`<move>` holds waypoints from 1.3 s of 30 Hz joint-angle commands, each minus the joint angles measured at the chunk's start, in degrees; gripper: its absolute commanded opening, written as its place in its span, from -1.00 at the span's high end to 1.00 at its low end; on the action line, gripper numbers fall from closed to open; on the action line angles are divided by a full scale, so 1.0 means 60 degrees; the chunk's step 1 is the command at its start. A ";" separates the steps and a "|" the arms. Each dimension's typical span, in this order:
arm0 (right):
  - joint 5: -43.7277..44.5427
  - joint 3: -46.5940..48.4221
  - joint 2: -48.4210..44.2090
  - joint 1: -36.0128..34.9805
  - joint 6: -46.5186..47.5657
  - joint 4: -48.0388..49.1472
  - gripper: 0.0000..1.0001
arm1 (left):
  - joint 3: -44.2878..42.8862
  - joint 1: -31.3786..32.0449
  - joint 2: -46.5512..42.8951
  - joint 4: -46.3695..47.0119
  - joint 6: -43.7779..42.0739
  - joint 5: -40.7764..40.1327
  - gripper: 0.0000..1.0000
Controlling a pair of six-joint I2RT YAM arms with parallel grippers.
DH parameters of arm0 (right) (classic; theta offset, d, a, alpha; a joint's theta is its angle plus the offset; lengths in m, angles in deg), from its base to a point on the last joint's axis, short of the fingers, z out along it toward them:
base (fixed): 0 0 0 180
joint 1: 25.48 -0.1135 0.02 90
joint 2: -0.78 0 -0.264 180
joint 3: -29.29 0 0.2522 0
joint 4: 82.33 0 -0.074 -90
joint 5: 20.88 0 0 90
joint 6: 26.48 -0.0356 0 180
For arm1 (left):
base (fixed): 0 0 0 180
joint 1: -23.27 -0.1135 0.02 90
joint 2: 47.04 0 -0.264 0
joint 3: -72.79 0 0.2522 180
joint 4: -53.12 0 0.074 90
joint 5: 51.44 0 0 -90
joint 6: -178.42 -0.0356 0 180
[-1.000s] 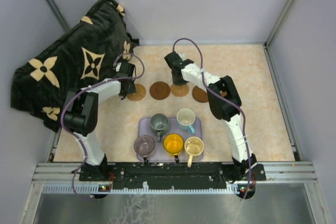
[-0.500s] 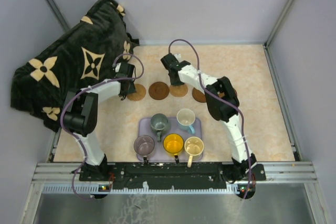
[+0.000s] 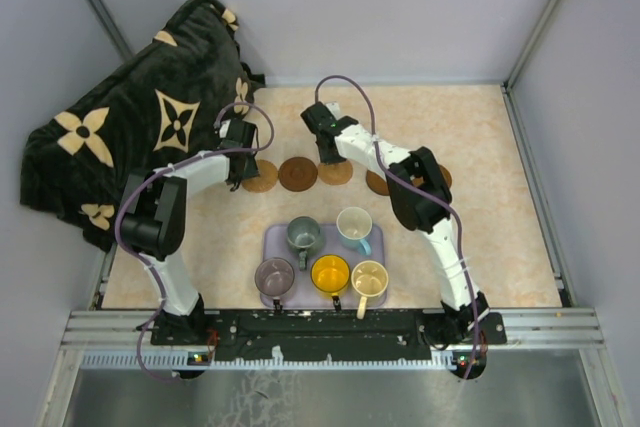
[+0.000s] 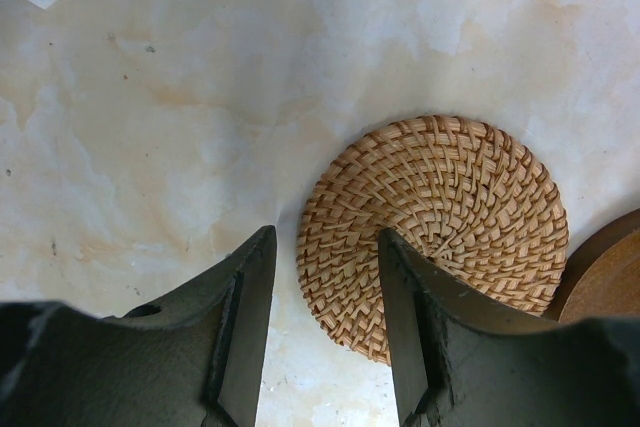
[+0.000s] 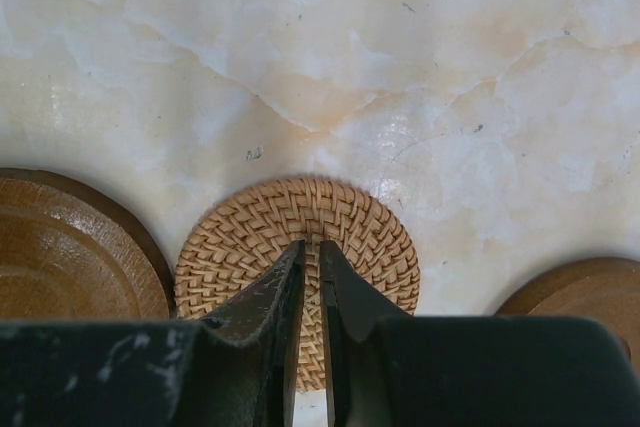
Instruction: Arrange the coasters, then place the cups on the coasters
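Right end effector (image 5: 312, 247), pinched shut and holding nothing, has its tips on the middle woven coaster (image 5: 250, 237), directly beneath it on the bench (image 5: 480, 67); a second ago both sat further right. Left end effector (image 4: 325, 242), half open and empty, hovers just beside the leftmost woven coaster (image 4: 440, 217)

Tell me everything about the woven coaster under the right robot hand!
It is a flat, round woven coaster, made of tan straw-like strips in a zigzag pattern. It lies flat on the pale marbled table, in a row between two darker wooden coasters. The right gripper, shut, points down at its middle and seems to touch it.
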 commanded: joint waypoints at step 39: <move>0.1173 -0.0580 -0.2138 -0.0116 0.0355 0.0018 0.62 | 0.0130 -0.0628 -0.1448 0.0014 -0.0436 0.0482 -0.30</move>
